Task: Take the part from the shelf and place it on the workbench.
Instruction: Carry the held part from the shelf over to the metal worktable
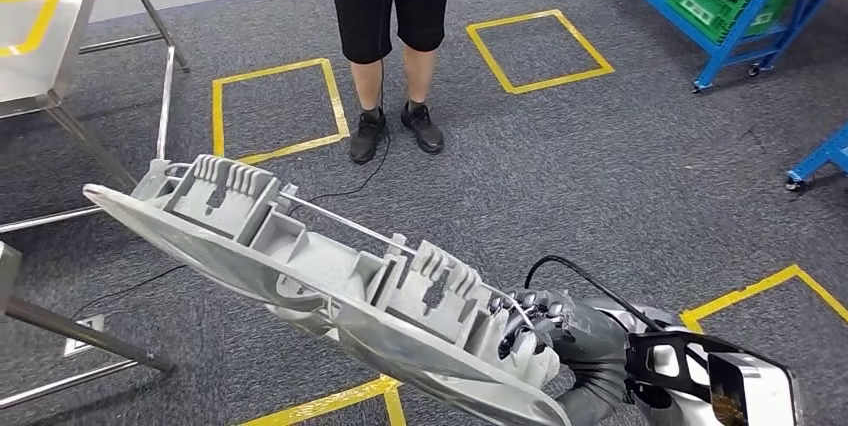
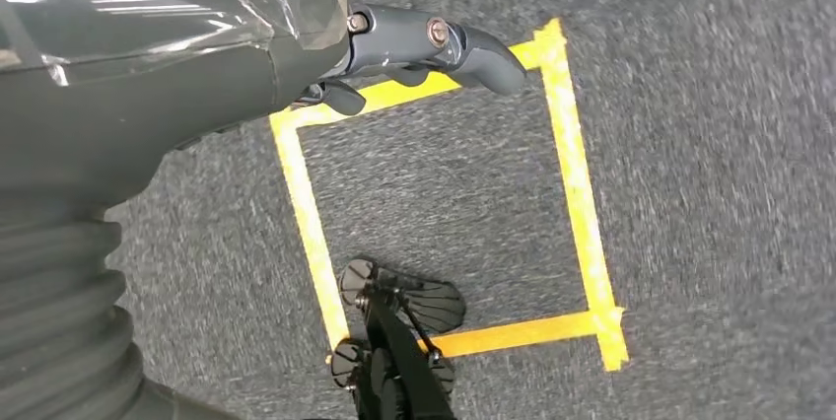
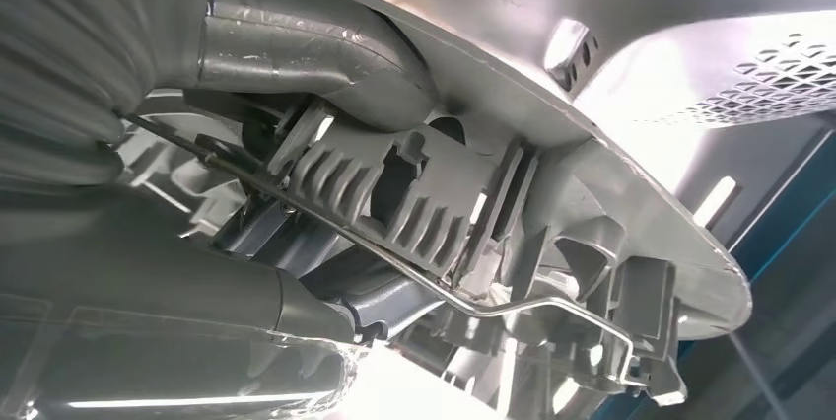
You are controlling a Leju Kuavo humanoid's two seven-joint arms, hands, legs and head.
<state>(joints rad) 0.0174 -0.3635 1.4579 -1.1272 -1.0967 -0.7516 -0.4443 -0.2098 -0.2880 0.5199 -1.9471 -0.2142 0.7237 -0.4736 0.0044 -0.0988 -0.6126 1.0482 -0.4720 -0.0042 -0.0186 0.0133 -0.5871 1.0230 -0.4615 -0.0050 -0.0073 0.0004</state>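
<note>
Head view: right hand [image 1: 540, 331] grips long grey part [image 1: 300, 266] at its near end; left wrist view: left hand [image 2: 394, 45] empty, fingers slack, over carpet [image 2: 690, 193].

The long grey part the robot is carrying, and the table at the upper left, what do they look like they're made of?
The part, held in the right hand, looks like moulded grey plastic, matt: ribbed clip housings and thin webs suggest moulding, with a thin metal wire along it. The table looks like brushed steel, from its pale sheen and shiny legs.

person [image 1: 388, 6] cut off above the waist, part's [image 1: 330, 286] lower end cropped
</note>
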